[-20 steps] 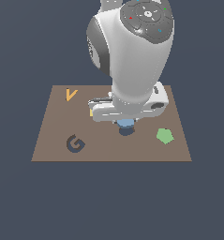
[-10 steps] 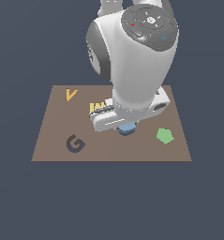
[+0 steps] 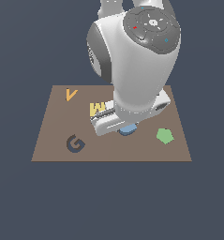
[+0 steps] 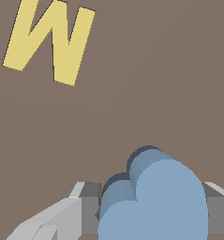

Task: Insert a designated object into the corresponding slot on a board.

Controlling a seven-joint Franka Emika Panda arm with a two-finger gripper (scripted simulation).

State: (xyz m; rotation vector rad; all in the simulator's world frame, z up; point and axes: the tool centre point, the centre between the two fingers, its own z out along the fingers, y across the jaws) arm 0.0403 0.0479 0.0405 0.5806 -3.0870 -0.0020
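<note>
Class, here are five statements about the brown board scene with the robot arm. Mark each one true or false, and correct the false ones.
1. The gripper holds the light-blue heart-shaped block. True.
2. The green pentagon lies nearer the exterior view's left edge of the flat brown board. False: it lies toward the right.
3. The dark G-shaped cutout is filled by a piece. False: it is empty.
4. The yellow M-shaped piece lies flat on the board. True.
5. An orange V-shaped piece lies near a far corner. True.
</note>
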